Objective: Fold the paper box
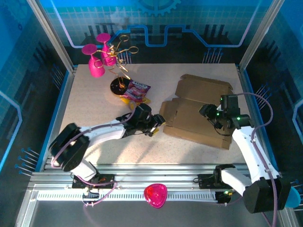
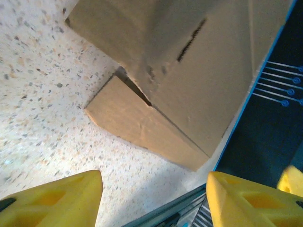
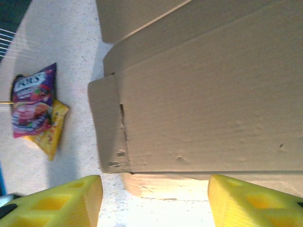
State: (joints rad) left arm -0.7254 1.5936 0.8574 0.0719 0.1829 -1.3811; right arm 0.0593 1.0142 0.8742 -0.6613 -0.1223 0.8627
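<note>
1. Left gripper (image 2: 152, 182): jaws parted at the frame's bottom, holding nothing
2. Right gripper (image 3: 154, 182): likewise parted, empty
3. Paper box (image 1: 189, 118) lies right of centre in the top view, left gripper at its left edge

Paper box (image 3: 213, 94) past the right wrist view's top and right edges; snack packet (image 3: 33, 106) lettering blurred
</note>
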